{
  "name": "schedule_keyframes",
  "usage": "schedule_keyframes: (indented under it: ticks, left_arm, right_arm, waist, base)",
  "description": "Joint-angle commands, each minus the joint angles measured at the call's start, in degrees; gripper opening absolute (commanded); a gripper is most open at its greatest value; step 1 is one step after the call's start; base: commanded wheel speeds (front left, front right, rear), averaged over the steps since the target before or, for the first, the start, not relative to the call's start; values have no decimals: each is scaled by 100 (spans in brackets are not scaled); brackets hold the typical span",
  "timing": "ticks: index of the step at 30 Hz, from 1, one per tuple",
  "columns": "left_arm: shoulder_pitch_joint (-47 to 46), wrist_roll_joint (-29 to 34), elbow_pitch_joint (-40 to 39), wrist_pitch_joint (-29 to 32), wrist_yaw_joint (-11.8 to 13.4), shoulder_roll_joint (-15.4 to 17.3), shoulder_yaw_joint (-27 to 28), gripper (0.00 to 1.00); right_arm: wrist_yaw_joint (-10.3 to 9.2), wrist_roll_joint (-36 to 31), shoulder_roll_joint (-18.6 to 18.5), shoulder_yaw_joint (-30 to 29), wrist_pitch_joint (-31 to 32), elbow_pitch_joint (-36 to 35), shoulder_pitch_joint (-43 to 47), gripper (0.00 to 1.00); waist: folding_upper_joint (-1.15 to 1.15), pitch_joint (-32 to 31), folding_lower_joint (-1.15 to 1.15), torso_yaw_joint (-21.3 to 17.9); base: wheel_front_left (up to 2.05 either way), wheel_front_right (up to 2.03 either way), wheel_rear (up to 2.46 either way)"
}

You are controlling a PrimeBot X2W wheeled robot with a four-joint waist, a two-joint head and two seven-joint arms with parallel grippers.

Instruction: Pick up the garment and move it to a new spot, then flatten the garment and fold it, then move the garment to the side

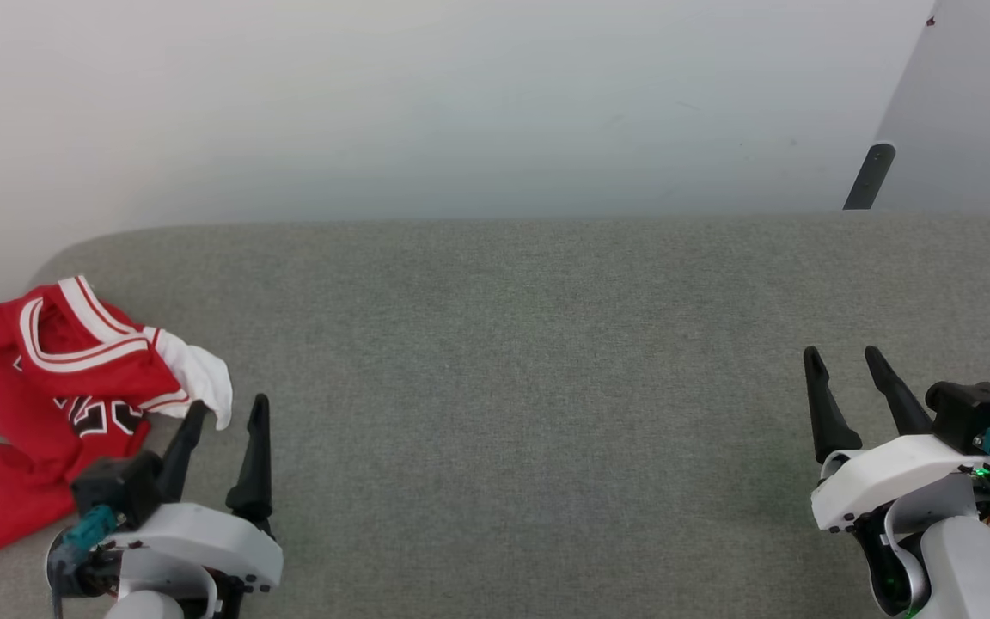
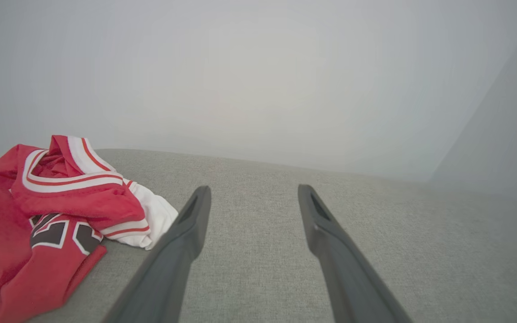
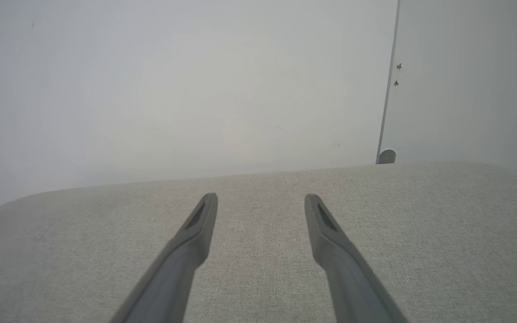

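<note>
Lying crumpled near the left end of the grey fabric surface [image 1: 512, 387], the garment [image 1: 74, 387] is a bunched heap of red cloth. Its white-striped neck trim curls across the top, and one white sleeve spills out toward the middle of the surface. Part of the black, white-outlined number shows on a fold below the trim. The lower red part of the heap spreads toward the near edge, beside the left arm's wrist.

The left hand [image 1: 229, 402] sits just right of the heap with its two dark fingers spread apart and nothing between them. In the left wrist view the left hand [image 2: 254, 188] points across bare fabric, and the garment [image 2: 52, 211] lies to its left. The sleeve's white edge is right at the nearer finger, though contact cannot be judged.

The right hand [image 1: 841, 352] is well away at the other end of the surface, its fingers likewise parted and empty. Seen from its own wrist, the right hand [image 3: 261, 197] hangs over plain grey fabric. A pale wall [image 1: 461, 103] rises behind the surface.
</note>
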Motion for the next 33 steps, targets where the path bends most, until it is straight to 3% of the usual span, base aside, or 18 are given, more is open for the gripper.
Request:
schedule_keyframes:
  ticks: [1, 33]
  left_arm:
    - [-83, 160, 11, -52, -29, 43, 13, 100]
    - [-198, 1272, 437, -395, -135, 40, 318, 100]
  right_arm:
    - [3, -151, -21, -14, -61, 13, -92, 100]
    - [4, -1017, 52, -156, -457, 106, -15, 100]
  waist:
    - [0, -2, 0, -6]
    - [0, 26, 0, -129]
  base:
    - [0, 0, 0]
    - [0, 0, 0]
